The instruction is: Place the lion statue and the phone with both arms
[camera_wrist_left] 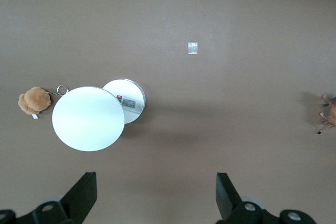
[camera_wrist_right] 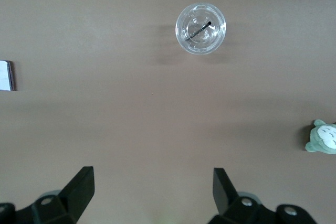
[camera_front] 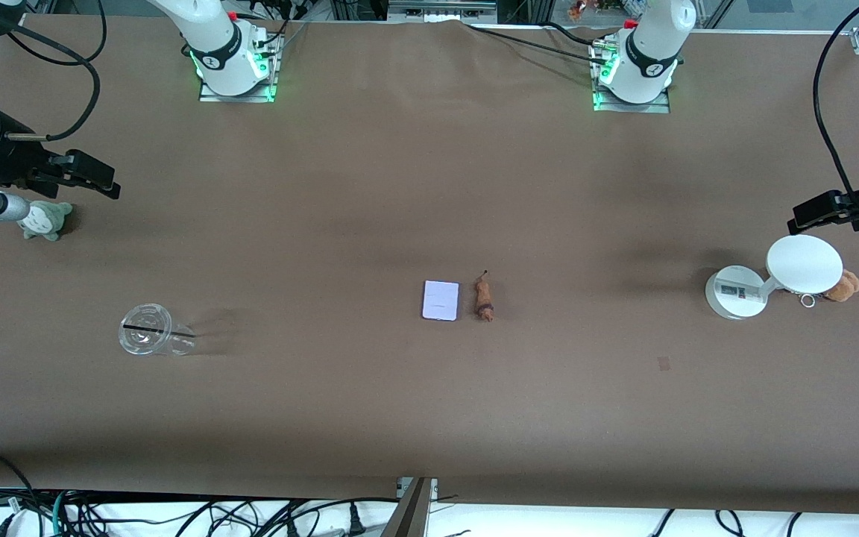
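While both grippers hang spread: nothing lifted yet.
Phone [camera_front: 441, 300] and lion [camera_front: 484, 297] lie mid-table [camera_front: 429, 186]; left gripper [camera_front: 817, 211] and right gripper [camera_front: 90, 175] wait at its ends.

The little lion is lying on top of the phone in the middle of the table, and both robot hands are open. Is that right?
Not quite. In the front view the lion statue lies beside the phone, on the table, with a gap between them. The rest holds: both lie mid-table, and the left gripper and right gripper are open.

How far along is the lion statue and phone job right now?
Nothing looks done. The phone and lion statue lie side by side mid-table, untouched. The left gripper and right gripper wait open above the table's two ends, holding nothing. Both pickups and placements remain.
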Controlling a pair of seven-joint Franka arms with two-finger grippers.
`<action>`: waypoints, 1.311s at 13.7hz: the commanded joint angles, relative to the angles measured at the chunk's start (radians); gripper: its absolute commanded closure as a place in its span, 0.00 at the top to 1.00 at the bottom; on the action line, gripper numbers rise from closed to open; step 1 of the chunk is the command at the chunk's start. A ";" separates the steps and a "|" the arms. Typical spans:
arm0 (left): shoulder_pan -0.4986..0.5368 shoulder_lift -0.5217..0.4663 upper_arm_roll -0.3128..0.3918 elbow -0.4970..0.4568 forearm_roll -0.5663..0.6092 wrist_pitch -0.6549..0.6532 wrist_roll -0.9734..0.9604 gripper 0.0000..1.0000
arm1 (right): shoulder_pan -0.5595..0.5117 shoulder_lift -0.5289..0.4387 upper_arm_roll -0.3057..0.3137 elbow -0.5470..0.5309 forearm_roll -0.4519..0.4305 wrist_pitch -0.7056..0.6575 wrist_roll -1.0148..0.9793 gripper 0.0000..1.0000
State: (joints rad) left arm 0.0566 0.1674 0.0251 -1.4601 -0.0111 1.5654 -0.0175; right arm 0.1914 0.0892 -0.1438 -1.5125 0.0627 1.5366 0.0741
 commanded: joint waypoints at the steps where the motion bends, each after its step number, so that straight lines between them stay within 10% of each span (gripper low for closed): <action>1: -0.004 0.015 0.002 0.035 0.005 -0.024 0.007 1.00 | -0.015 -0.003 0.015 0.011 -0.014 -0.019 -0.007 1.00; 18: 0.002 0.017 0.001 0.032 0.005 -0.024 0.014 1.00 | -0.009 0.009 0.015 -0.002 -0.007 -0.036 -0.004 1.00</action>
State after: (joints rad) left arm 0.0561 0.1686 0.0249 -1.4601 -0.0111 1.5654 -0.0175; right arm 0.1914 0.1008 -0.1388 -1.5165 0.0626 1.5125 0.0742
